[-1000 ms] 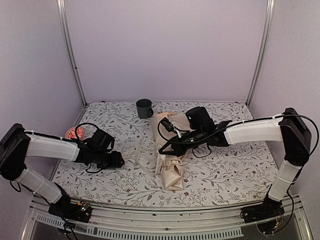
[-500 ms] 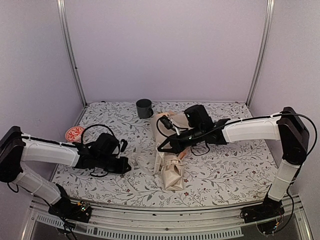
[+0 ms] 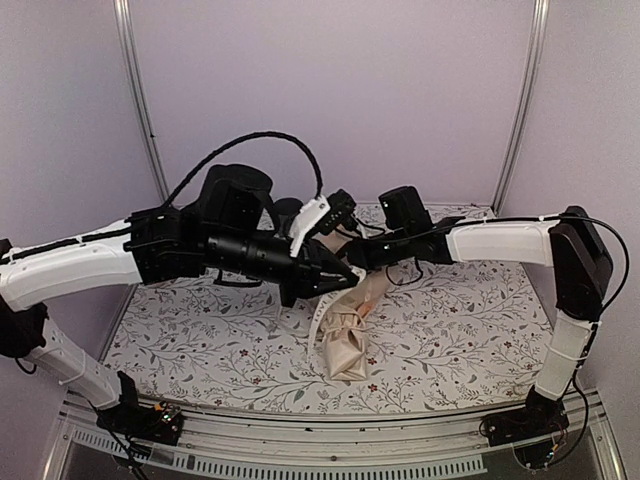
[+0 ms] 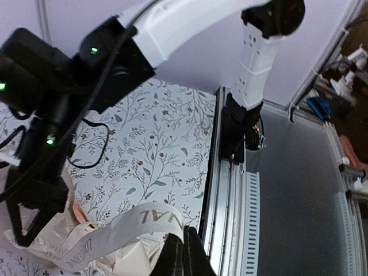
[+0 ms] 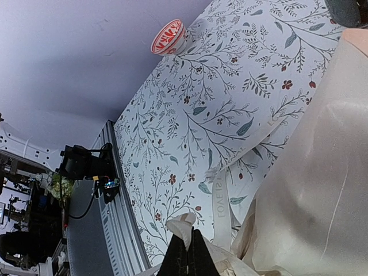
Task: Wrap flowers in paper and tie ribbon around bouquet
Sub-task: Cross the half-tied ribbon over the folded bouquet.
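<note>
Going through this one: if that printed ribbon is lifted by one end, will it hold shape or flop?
Probably floppy: the ribbon bends in a slack curve between the shut left tool and the bouquet. Likely light, being a thin flat strip. It might twist or snag where it trails over the bouquet's crinkled wrap.

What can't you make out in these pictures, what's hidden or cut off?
- No view: flowers, presumably inside the paper.
- Top view: paper's upper end and bowl, behind left arm.
- Left wrist view: ribbon lettering, mostly too blurred and folded to read.
</note>
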Robot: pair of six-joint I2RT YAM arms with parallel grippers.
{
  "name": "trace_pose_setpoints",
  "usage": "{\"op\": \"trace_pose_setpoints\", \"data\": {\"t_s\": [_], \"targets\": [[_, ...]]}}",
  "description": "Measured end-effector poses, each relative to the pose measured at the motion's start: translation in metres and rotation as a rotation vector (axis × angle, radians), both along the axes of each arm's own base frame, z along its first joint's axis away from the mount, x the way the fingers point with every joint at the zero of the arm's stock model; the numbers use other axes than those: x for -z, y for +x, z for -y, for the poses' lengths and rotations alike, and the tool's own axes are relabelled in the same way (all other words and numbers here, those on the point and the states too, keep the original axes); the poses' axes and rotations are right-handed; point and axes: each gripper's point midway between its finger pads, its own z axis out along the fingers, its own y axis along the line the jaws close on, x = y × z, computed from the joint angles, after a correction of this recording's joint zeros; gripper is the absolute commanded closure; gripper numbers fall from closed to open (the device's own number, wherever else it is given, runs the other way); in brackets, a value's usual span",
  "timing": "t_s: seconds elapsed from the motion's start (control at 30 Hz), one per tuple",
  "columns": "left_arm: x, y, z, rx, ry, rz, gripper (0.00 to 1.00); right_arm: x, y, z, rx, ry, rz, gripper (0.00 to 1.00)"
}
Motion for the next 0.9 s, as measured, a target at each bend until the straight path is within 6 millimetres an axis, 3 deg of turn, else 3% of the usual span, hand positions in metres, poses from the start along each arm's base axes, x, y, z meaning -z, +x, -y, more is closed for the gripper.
{"op": "trace_pose_setpoints", "data": {"t_s": [0.2,0.4,0.47,0.7,0.8,0.9], "targets": [[0.049,-0.022,0.055,0.217,0.113,0.050,1.00,0.001,-0.002,0.002,-0.017,-0.023,0.010,1.00],[0.065,-0.010,0.132,0.344,0.067,0.093,1.00,0.007,-0.009,0.007,-0.079,-0.057,0.044,1.00],[0.071,-0.012,0.149,0.394,0.045,0.097,1.00,0.010,-0.012,0.009,-0.102,-0.070,0.058,1.00],[0.130,-0.034,0.148,0.514,0.111,0.094,0.38,0.016,-0.018,0.014,-0.154,-0.100,0.099,1.00],[0.155,-0.032,0.143,0.476,0.141,0.135,0.26,0.015,-0.019,0.015,-0.163,-0.102,0.113,1.00],[0.165,-0.022,0.130,0.410,0.157,0.209,0.23,0.016,-0.020,0.015,-0.169,-0.104,0.116,1.00]]}}
